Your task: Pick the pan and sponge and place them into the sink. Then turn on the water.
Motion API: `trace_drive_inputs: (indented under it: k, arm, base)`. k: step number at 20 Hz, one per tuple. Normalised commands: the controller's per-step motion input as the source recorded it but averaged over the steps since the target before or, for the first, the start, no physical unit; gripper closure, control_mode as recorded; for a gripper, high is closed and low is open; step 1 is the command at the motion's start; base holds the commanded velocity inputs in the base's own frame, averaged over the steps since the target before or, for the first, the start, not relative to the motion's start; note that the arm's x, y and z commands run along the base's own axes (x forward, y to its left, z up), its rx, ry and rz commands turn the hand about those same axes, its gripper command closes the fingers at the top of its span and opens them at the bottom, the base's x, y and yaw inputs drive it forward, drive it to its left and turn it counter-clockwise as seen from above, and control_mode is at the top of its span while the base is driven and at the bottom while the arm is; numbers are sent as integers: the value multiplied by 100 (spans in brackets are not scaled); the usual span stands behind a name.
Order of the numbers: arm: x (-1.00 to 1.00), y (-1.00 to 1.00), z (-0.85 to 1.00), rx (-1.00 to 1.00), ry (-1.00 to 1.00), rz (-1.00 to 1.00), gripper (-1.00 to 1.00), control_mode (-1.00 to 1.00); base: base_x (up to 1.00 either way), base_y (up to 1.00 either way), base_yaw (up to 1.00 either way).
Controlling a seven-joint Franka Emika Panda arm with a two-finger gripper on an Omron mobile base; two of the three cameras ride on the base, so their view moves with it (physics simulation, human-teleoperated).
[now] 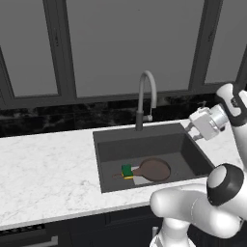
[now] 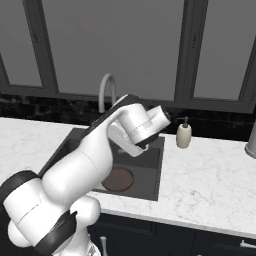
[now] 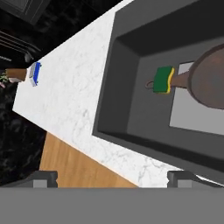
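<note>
The gripper [image 3: 113,177] hangs above the sink [image 1: 144,140], its dark fingertips [image 3: 46,178] spread wide apart with nothing between them. Below and ahead of the tips, the pan [image 3: 210,78] lies on the basin floor, partly over the pale square at the bottom. The sponge [image 3: 164,79] (green face up, yellow edge showing) sits on the pan's thin handle, just beside the round dish and well apart from the fingers. In the left base view the curved faucet [image 1: 147,94] rises behind the basin, beside the robot's hand.
</note>
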Motion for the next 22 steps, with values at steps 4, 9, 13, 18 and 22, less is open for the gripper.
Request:
trace_drive_inputs:
  k: [4, 9, 13, 18, 22]
  arm:
    - [11, 0, -10, 1, 0, 0, -100, -100]
    - [3, 0, -12, -7, 0, 0, -100, -100]
    - [32, 0, -21, 0, -5, -8, -100, -100]
    - [40, 0, -5, 3, -18, -15, -100, -100]
    - [43, 0, 0, 3, -9, -19, -100, -100]
  base:
    - [0, 0, 0]
    - [0, 0, 0]
    - [0, 0, 0]
    - [0, 0, 0]
    - [0, 0, 0]
